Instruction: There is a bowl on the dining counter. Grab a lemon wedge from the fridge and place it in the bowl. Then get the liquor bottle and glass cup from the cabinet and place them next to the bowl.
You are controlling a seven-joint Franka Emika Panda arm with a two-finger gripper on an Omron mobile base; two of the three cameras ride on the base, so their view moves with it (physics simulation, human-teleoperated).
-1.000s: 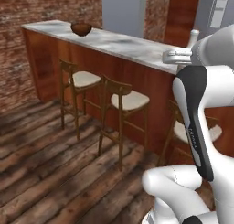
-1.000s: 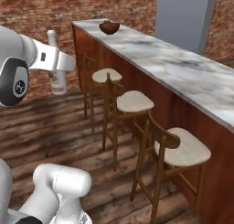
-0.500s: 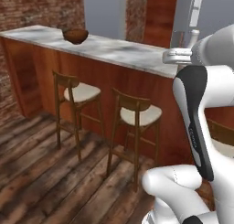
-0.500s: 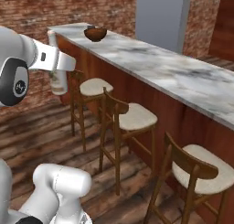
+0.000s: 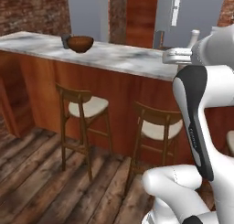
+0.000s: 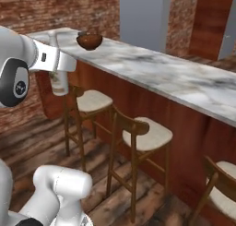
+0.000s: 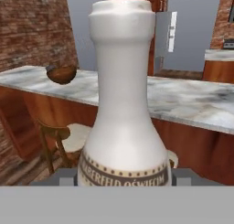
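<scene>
End effector (image 6: 59, 77) clamped on liquor bottle (image 7: 123, 113), bottle upright, held in air off near side of tabletop (image 5: 128, 58). Bowl (image 5: 80, 43) sits on tabletop toward far left end, dark cup (image 5: 66, 41) just behind it. Wooden stools (image 5: 84, 111) along front panel below.

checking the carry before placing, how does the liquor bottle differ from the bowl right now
The liquor bottle is pale, whitish and slim with a narrow neck; the bowl is dark reddish-brown, wide and round. The liquor bottle is off the surface, upright in the hand; the bowl rests on the dining counter near its far end.
</scene>
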